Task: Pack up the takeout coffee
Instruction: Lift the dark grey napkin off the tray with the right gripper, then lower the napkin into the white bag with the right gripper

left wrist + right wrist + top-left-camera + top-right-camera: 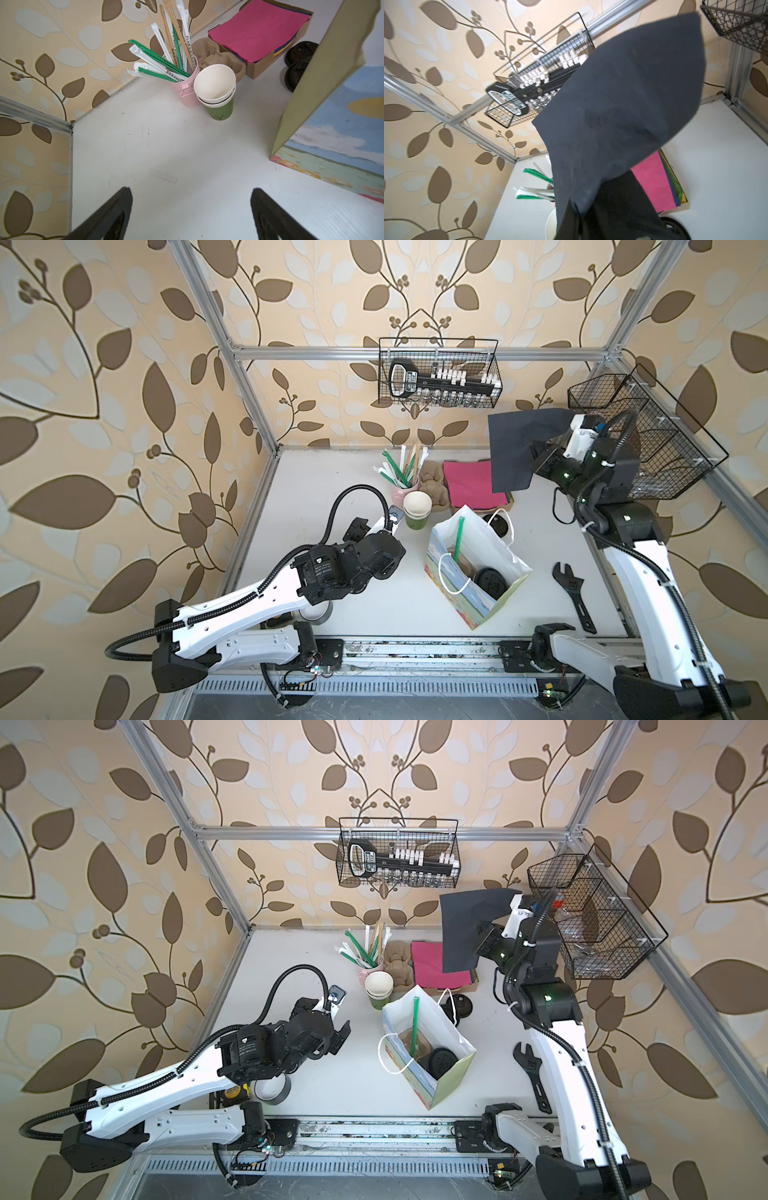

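Observation:
The takeout coffee (492, 583) (442, 1061), a cup under a round black lid, stands inside the open paper bag (457, 597) (411, 1081) in the middle of the table, beside a green straw (459, 539). My left gripper (380, 537) (328, 1017) (191, 207) hovers open over bare table left of the bag (332, 124), with nothing between its fingers (116, 214). My right gripper (536, 460) (484, 936) (577, 218) is raised at the back right, shut on a dark napkin (515, 448) (623, 104). Its jaws show in front of the hanging napkin.
A stack of green cups (417, 510) (216, 91), a pink straw holder (187, 91), a cardboard carrier (432, 485) and a box of pink napkins (469, 483) line the back. Loose black lids (498, 524) lie behind the bag. A wrench (575, 593), a tape roll (316, 612) and wire baskets (438, 373) (648, 439) surround.

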